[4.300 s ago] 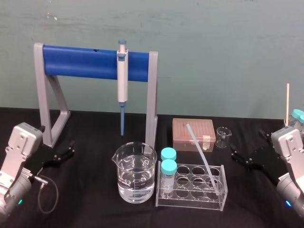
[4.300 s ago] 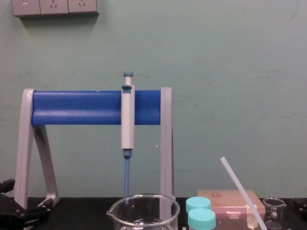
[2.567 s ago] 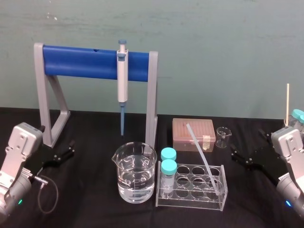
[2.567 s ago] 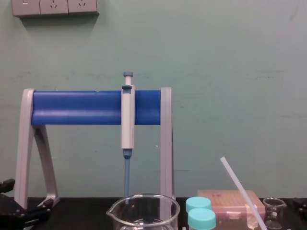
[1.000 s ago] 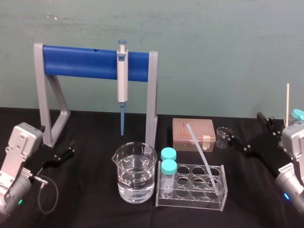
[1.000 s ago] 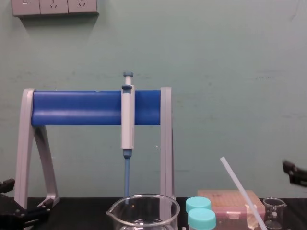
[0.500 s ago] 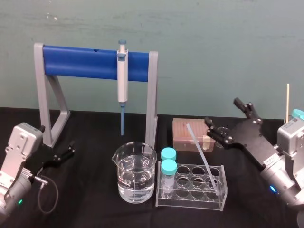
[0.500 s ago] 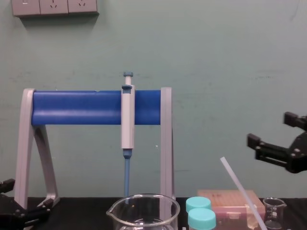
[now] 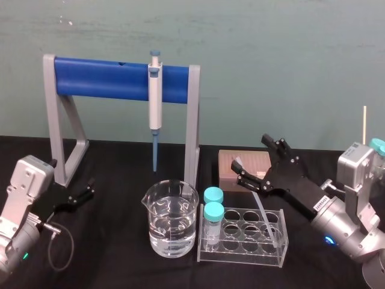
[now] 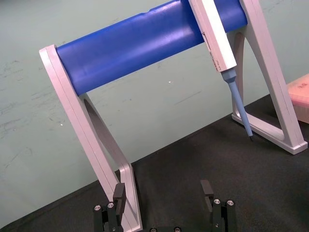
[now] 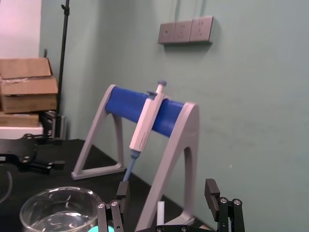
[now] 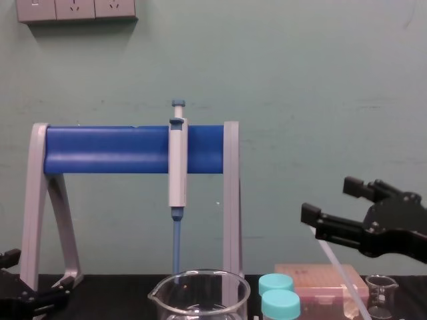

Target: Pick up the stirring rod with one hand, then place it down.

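Head view: the rod point(image 9: 265, 217) stands slanted, right of the stand's point(image 9: 114, 78) right leg and nearer the robot; its foot is in a clear rack point(image 9: 243, 245) and its top leans back toward that leg; the right gripper point(image 9: 251, 160) hangs at the rod's upper end, fingers spread wide, one on each side of it, nothing clasped; the left gripper point(image 9: 89, 188) sits low beside the stand's left leg, fingers parted and empty; a pipette point(image 9: 155, 102) hangs from the stand's bar.

Left wrist view: the left gripper point(image 10: 162, 192) is released, its two fingers apart, one just before the foot of the stand's point(image 10: 145, 41) near leg; black table point(image 10: 193, 164) lies between them.

Right wrist view: the right gripper's point(image 11: 166, 191) fingers stand apart; the rod's point(image 11: 160, 213) white tip rises between them, a gap on each side; the stand point(image 11: 170, 117) is behind.

Chest view: the right gripper point(image 12: 325, 199) is right of the stand's point(image 12: 133, 150) right leg, below the bar, fingers unclenched; the rod point(image 12: 340, 273) slants down and away from the stand from under the lower finger; whether that finger touches it I cannot tell; the left gripper lies low at the stand's left foot.
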`<state>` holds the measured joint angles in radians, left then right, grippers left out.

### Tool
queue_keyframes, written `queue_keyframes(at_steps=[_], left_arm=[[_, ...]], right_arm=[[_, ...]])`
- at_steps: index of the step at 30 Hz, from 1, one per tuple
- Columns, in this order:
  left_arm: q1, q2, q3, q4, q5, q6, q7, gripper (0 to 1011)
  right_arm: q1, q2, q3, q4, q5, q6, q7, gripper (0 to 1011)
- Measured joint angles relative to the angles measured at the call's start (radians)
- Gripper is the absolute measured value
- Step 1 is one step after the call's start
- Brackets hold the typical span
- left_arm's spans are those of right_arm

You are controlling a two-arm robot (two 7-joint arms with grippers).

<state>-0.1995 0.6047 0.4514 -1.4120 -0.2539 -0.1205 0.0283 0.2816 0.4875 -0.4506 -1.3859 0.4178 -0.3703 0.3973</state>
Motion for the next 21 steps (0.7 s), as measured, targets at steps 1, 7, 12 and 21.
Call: queue_keyframes(at_steps=[1, 7, 12, 21], left_arm=[[0.0, 0.0, 0.0, 0.0, 0.0, 0.0, 0.0, 1000], [0.0, 0.0, 0.0, 0.0, 0.0, 0.0, 0.0, 1000], [0.0, 0.0, 0.0, 0.0, 0.0, 0.0, 0.0, 1000], [0.0, 0.0, 0.0, 0.0, 0.0, 0.0, 0.0, 1000]], right_arm=[[0.002, -0.002, 0.0, 0.004, 0.009, 0.009, 0.01, 1003], [0.019, -0.014, 0.006, 0.036, 0.06, 0.077, 0.071, 1003], [0.029, -0.019, 0.007, 0.051, 0.07, 0.115, 0.098, 1003], [0.037, -0.027, 0.02, 0.068, 0.075, 0.151, 0.135, 1003]])
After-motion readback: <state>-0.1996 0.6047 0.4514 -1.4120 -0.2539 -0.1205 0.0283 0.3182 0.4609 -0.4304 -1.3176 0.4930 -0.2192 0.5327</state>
